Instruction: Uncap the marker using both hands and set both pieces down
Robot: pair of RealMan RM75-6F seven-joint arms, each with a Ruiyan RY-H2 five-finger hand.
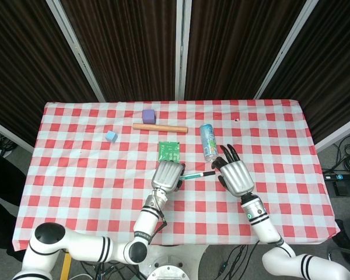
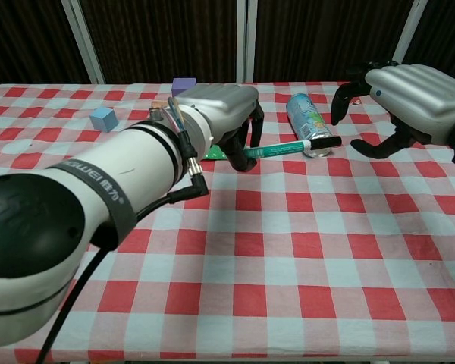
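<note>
left robot hand [image 2: 227, 114] has its fingers curled down around the barrel end of the marker [image 2: 284, 149], clamped on it and holding it roughly level just above the desk [image 2: 303, 250]. in the head view the same left robot hand [image 1: 167, 175] sits at the marker's left end, marker [image 1: 197, 174] pointing right toward the other arm.

right robot hand [image 2: 406, 95] holds nothing: fingers apart and curved, hovering just past the black cap [image 2: 324, 142]. in the chest view there's a visible gap between its fingertips and the cap, so no contact yet. head view shows the right robot hand [image 1: 235, 173] close beside the cap end; cannot tell exact clearance from there.

step in hand, as a judgement: marker is picked up and presented, cap still on. this is the approach for the second grasp, before the pull.

next move calls for: right fingers closing on the cap only, not the green barrel, then a straight pull along the marker axis while the left keeps the barrel firm. after that, both pieces go down on the desk.

nearby: can [image 2: 307, 117] lies on its side right behind the cap end, close enough to get bumped. green card [image 1: 170, 151] sits just behind the left hand. wooden stick [image 1: 160, 127], purple block [image 1: 148, 116] and blue block [image 1: 111, 136] are well apart at the back.
</note>
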